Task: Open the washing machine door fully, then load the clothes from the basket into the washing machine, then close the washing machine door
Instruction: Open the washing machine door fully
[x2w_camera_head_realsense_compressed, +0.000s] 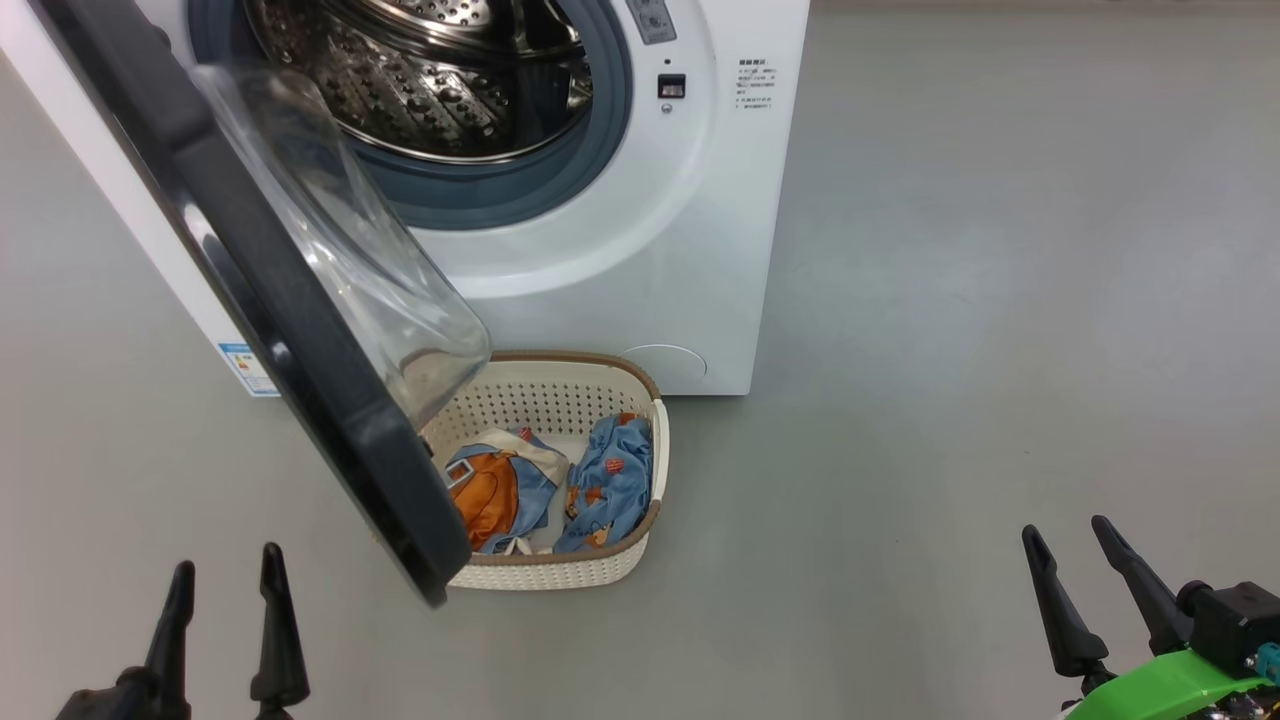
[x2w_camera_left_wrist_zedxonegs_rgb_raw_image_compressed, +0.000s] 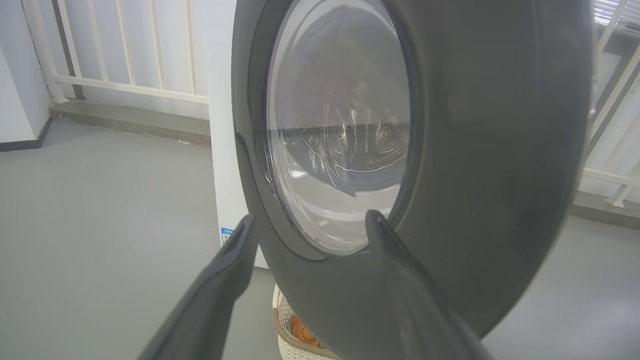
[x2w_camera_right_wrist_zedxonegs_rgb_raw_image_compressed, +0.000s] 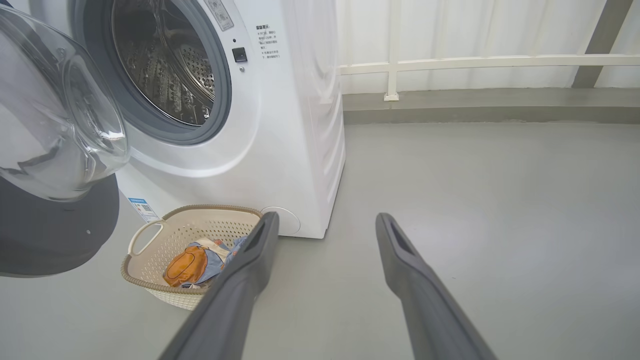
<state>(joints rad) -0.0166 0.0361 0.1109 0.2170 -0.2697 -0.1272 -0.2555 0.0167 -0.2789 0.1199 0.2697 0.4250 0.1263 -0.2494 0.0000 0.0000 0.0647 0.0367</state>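
The white washing machine (x2w_camera_head_realsense_compressed: 640, 260) stands at the top of the head view, its steel drum (x2w_camera_head_realsense_compressed: 430, 80) exposed. Its black washing machine door (x2w_camera_head_realsense_compressed: 290, 330) hangs swung outward with the clear glass bowl (x2w_camera_head_realsense_compressed: 350, 260) bulging over the basket. The cream basket (x2w_camera_head_realsense_compressed: 610, 575) sits on the floor before the machine, partly under the door, holding the clothes (x2w_camera_head_realsense_compressed: 610, 480) in light blue and orange. My left gripper (x2w_camera_head_realsense_compressed: 228, 575) is open at the lower left, just left of the door's edge. My right gripper (x2w_camera_head_realsense_compressed: 1065, 530) is open at the lower right, well away from the basket (x2w_camera_right_wrist_zedxonegs_rgb_raw_image_compressed: 145, 240).
Grey floor (x2w_camera_head_realsense_compressed: 950, 350) stretches wide to the right of the machine. A white railing (x2w_camera_right_wrist_zedxonegs_rgb_raw_image_compressed: 490, 62) and a low kerb run along the wall behind. In the left wrist view the door's outer face (x2w_camera_left_wrist_zedxonegs_rgb_raw_image_compressed: 475, 150) looms close in front of my fingers.
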